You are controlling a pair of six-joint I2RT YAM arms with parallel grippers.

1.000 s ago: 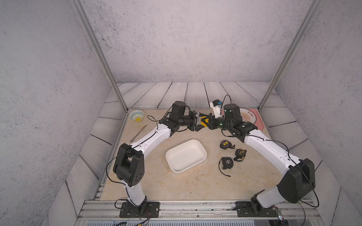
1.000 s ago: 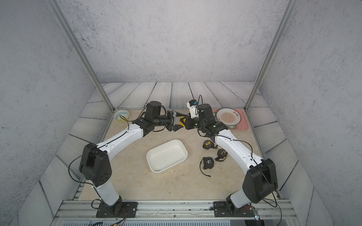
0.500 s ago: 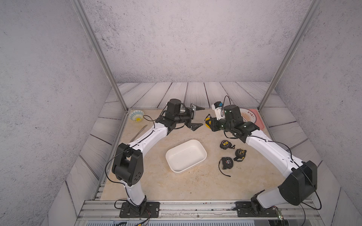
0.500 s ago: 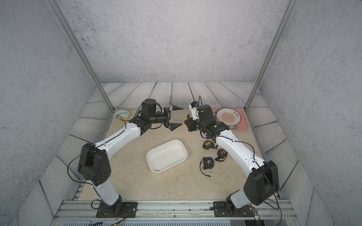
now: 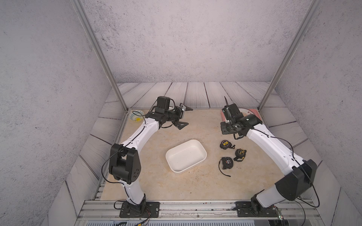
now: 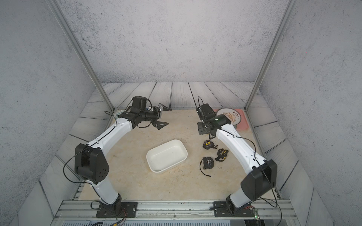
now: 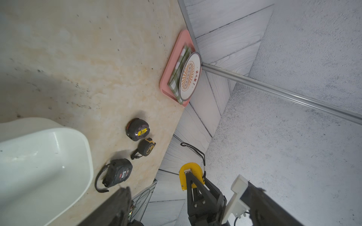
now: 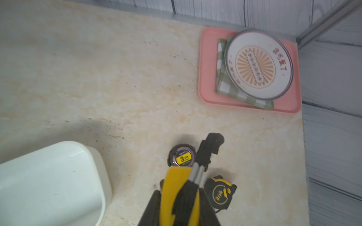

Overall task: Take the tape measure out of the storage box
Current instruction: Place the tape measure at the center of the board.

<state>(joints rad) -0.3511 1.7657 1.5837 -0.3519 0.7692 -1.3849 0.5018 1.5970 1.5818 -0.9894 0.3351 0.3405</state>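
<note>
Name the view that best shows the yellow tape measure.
Left wrist: the yellow tape measure shows its rounded body and strap, clamped in the right tool. Right wrist crops it close; both top views hide it.

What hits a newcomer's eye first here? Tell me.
The white storage box sits empty in the middle, with three tape measures lying beside it, on the right arm's side. The right gripper holds a yellow tape measure in the air, while the left gripper hangs wide open.

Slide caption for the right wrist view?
Right gripper shut on the yellow tape measure, outside the white storage box.
</note>
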